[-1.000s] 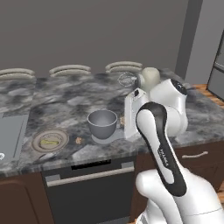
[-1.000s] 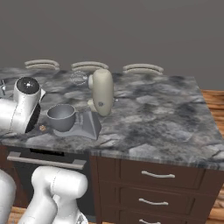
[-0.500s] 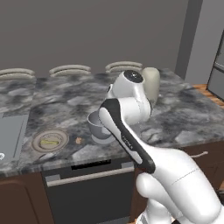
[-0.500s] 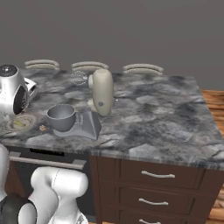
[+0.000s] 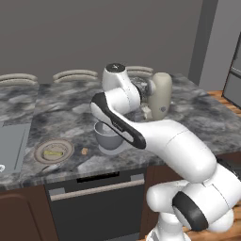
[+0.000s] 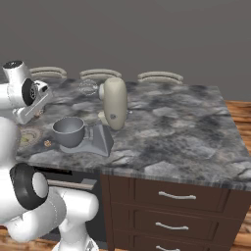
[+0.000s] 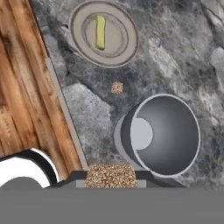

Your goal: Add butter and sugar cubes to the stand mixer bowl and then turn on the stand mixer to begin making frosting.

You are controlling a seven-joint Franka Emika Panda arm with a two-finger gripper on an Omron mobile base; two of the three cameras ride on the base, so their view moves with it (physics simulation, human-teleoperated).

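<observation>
Figure: Arm raised over the marble surface, with a sugar cube pinched in the tool.

Left base view: the stand mixer bowl [image 5: 109, 137] sat on the surface [image 5: 61, 108] below the arm; the butter [image 5: 53, 152] lay on a tan plate [image 5: 54, 150] to its left, and a loose sugar cube [image 5: 84, 151] lay between plate and bowl. Right base view: the stand mixer [image 6: 113, 103] stood upright, its grey base plate carrying the bowl [image 6: 69, 131]. Hand view: the tool [image 7: 111, 176] was closed on a tan sugar cube [image 7: 111, 176] just beside the bowl's rim [image 7: 162, 134]; the second cube [image 7: 117, 87] and the butter [image 7: 100, 32] lay beyond.
</observation>
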